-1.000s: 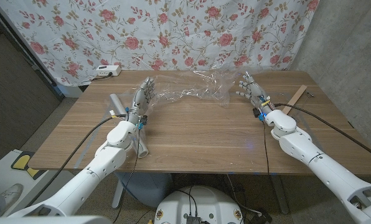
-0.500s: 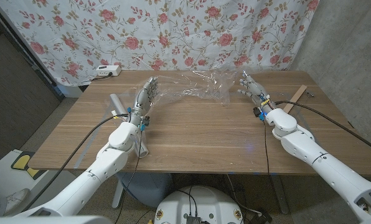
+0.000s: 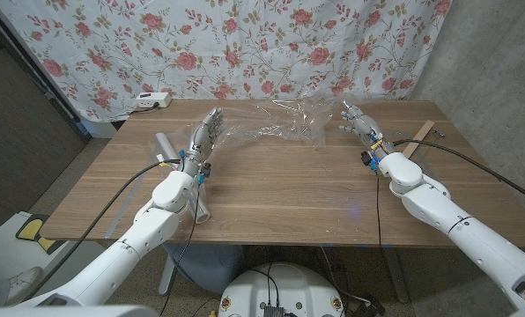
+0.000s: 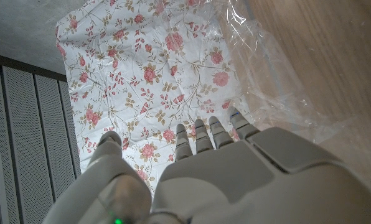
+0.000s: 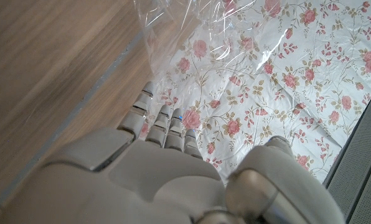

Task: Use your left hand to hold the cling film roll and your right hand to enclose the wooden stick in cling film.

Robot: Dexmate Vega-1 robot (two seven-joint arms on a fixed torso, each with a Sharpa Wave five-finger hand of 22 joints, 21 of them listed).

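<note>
The cling film (image 3: 276, 128) lay as a crumpled clear sheet across the far middle of the worktop (image 3: 280, 189), stretching from the left robot hand (image 3: 203, 139) at about 9 o'clock to the right robot hand (image 3: 358, 121) at about 3 o'clock. In the left wrist view the film (image 4: 279, 68) spread wrinkled over the wood beyond that hand's fingers (image 4: 201, 134); in the right wrist view the film (image 5: 173, 31) rose just past the right fingers (image 5: 164, 121).

The cling film roll (image 3: 163, 143), a grey tube, rested on the worktop just beside the left robot hand, at its 9 o'clock. That hand stood with fingers straight and apart, gripping nothing. The right robot hand also had its fingers spread, at the film's edge; whether it touched the film could not be told.

The wooden stick (image 3: 417, 139) lay tilted near the worktop's right edge, at 3 o'clock from the right robot hand and apart from the film.

Behind the worktop hung a floral cloth (image 3: 236, 44), and a white power strip (image 3: 151, 100) sat at 11 o'clock on the far left corner.
</note>
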